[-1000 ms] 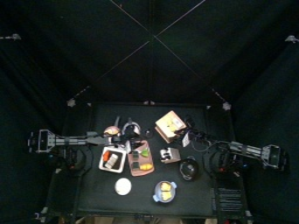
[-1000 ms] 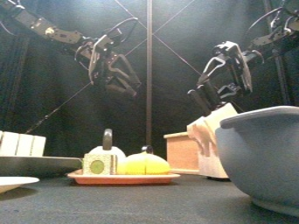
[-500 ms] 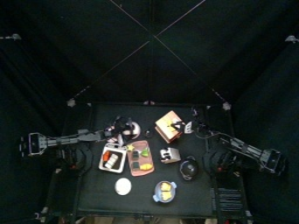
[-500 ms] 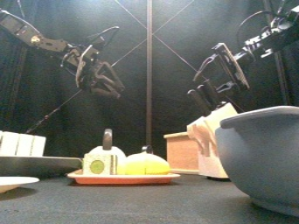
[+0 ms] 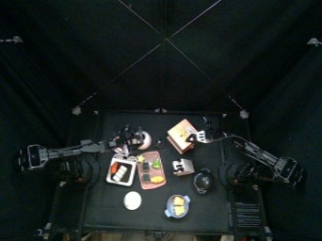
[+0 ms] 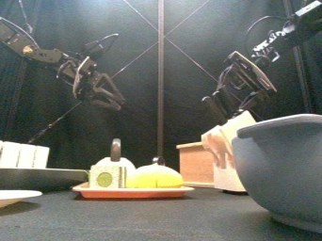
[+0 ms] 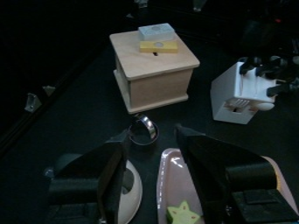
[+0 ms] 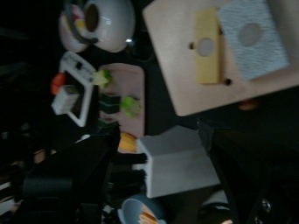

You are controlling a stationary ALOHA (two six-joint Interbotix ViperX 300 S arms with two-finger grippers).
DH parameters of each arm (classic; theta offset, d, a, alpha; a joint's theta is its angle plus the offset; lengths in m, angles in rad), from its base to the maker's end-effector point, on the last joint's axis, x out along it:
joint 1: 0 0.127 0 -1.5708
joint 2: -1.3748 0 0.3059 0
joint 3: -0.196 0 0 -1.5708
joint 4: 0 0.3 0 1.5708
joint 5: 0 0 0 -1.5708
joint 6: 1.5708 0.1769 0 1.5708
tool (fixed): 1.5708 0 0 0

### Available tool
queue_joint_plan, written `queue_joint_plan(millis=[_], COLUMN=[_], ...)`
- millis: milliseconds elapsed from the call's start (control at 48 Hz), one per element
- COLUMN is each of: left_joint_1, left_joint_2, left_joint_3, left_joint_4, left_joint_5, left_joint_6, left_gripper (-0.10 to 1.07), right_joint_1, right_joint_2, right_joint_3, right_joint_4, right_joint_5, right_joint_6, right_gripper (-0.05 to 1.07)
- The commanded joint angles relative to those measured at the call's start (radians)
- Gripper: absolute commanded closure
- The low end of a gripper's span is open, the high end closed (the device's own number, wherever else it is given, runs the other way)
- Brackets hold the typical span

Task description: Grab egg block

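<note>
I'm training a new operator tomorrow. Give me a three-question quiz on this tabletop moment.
1. True or false: the right gripper is holding a block.
2. What lies on top of the wooden box?
A. a spoon
B. a yellow block beside a pale blue block
C. nothing
3. Fill in: seen from the front, both arms hang ____ the table, touching nothing.

Key: 1 false, its jaws stand wide open and empty. 2 B: yellow block, pale blue block. 3 above.
</note>
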Motion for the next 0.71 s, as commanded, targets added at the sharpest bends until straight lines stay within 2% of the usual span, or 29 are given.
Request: queue_joint_plan(millis=[0, 125, 250, 458, 688], left_joint_1=[0.003, -0.002, -0.003, -0.002, -0.002], left_joint_2=[-0.014, -0.017, -0.017, -0.017, -0.017], left_joint_3=[-0.008, -0.003, 0.002, 0.008, 0.012], left_joint_4=[-0.002, -0.009, -0.011, -0.011, -0.017], left_joint_5=[-0.014, -0.026, -0.038, -0.043, -0.043], left_joint_6=[0.000, 0.000, -0.002, -0.003, -0.005], left_gripper=[0.15, 0.15, 0.15, 0.15, 0.15], right_joint_1=[0.058, 0.173, 0.253, 0.275, 0.270], right_joint_2=[-0.041, -0.061, -0.054, -0.014, 0.067], right_joint_3=[-0.020, 0.037, 0.114, 0.204, 0.204], right_joint_4=[-0.146, -0.319, -0.457, -0.551, -0.586], right_joint_5=[-0.008, -0.121, -0.279, -0.442, -0.468], right_joint_6=[0.084, 0.204, 0.290, 0.379, 0.388], right_gripper=[0.03, 0.03, 0.03, 0.03, 0.04])
